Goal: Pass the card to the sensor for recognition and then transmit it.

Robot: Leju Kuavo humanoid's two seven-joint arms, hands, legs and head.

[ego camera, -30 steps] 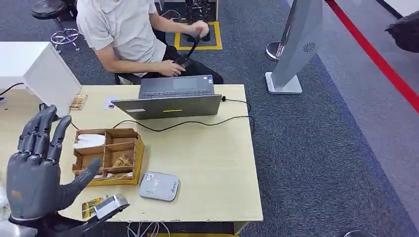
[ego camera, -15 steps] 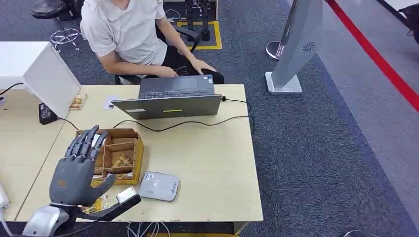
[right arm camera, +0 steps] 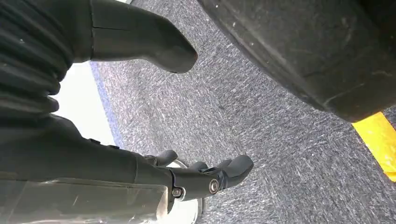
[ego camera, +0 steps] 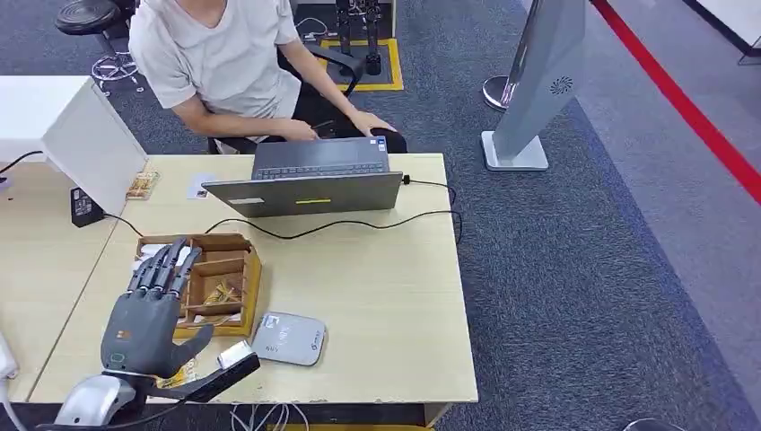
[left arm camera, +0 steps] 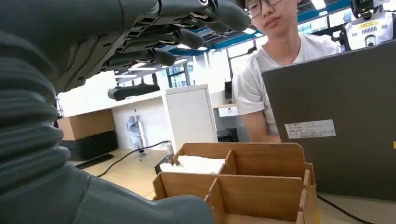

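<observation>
Cards (ego camera: 221, 293): gold pieces in a front compartment of wooden organiser (ego camera: 247, 280), beside grey sensor (ego camera: 288, 338); white paper (left arm camera: 201, 164) in rear compartment.
Left hand (ego camera: 148, 316): above organiser, fingers extended, holding nothing. Right hand (right arm camera: 140, 116): hanging, fingers apart, unladen.

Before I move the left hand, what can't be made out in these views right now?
- Cards under the left hand: head view, the palm covers most of them; a gold edge shows at.
- Wooden box near compartments: left wrist view, the thumb and the bottom edge cut them off.
- Sensor markings: head view, too small to read.
- Right hand: right wrist view, hangs over carpet; fingers apart.
</observation>
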